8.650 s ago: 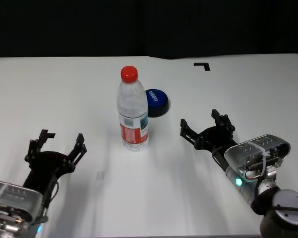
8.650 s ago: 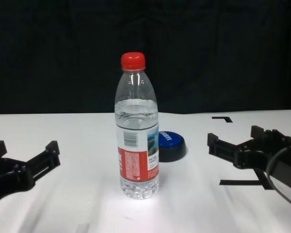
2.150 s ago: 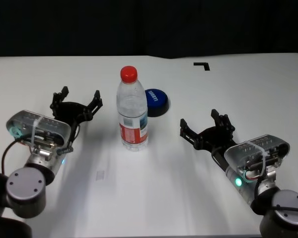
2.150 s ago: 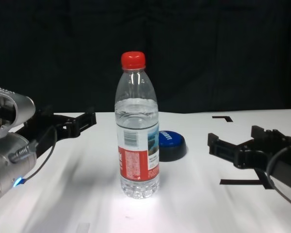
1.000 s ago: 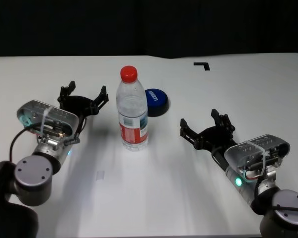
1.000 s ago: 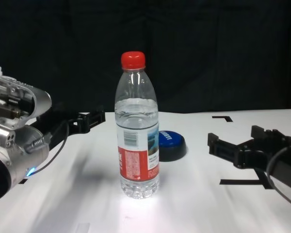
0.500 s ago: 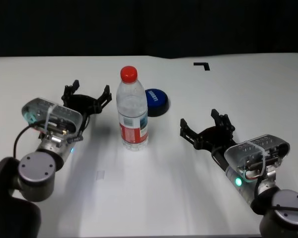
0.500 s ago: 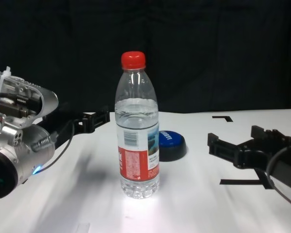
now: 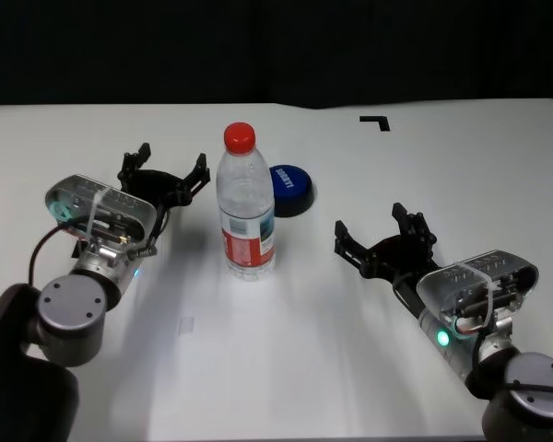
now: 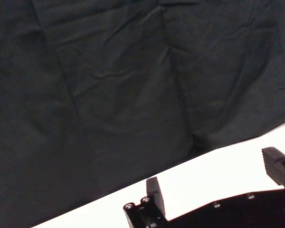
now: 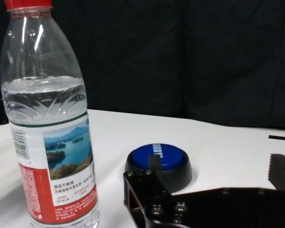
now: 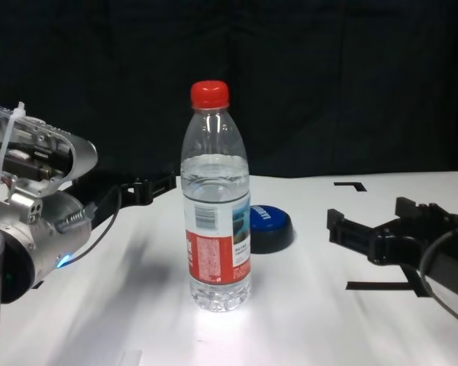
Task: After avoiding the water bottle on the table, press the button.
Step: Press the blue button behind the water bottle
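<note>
Head view alone shows left hand (image 9: 165, 171) spread wide, button (image 9: 289, 189) at its 3 o'clock behind water bottle (image 9: 246, 204).

A lab — taped white table (image 9: 350, 350), black curtain (image 12: 328, 76) behind.

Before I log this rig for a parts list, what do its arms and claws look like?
Both match: the left claw and right claw are black, with two forked, ridged fingers. Each sits on a translucent silver wrist housing strapped with a white zip tie, with a thin black cable, a small teal light and a grey round joint.
</note>
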You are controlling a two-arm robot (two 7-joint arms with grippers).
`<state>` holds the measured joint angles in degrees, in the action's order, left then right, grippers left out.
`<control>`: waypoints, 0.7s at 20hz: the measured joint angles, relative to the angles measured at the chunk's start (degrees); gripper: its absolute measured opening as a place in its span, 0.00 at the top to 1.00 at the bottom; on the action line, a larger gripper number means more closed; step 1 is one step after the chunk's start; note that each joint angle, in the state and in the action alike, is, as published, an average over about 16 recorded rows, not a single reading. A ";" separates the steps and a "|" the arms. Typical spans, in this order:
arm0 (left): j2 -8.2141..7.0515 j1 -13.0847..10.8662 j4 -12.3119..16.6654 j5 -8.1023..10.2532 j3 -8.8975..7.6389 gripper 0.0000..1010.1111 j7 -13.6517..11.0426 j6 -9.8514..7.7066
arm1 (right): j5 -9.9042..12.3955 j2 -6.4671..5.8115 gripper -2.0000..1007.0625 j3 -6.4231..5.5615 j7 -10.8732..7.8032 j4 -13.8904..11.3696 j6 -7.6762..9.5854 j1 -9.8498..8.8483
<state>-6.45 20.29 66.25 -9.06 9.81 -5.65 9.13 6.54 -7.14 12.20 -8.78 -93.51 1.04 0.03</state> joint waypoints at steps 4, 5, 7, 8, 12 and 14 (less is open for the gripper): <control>0.07 0.83 -1.08 0.00 0.28 0.01 -0.13 0.42 | 0.00 0.00 0.00 0.00 0.00 0.00 0.00 0.00; 0.09 1.03 -1.34 0.01 0.35 0.01 -0.17 0.52 | 0.00 0.00 0.00 0.00 0.00 0.00 0.00 0.00; 0.14 1.43 -1.87 0.03 0.49 0.01 -0.25 0.71 | 0.00 0.00 0.00 0.00 0.00 0.00 0.00 0.00; 0.17 1.62 -2.12 0.04 0.57 0.01 -0.29 0.80 | 0.00 0.00 0.00 0.00 0.00 0.00 0.00 0.00; 0.31 2.37 -3.15 0.09 0.88 0.01 -0.44 1.19 | 0.00 0.00 0.00 0.00 0.00 0.00 0.00 0.00; 0.40 2.72 -3.68 0.12 1.04 0.01 -0.51 1.39 | 0.00 0.00 0.00 0.00 0.00 0.00 0.00 0.00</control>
<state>-6.05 23.01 62.57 -8.94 10.85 -6.16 10.52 6.54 -7.14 12.20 -8.78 -93.51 1.04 0.03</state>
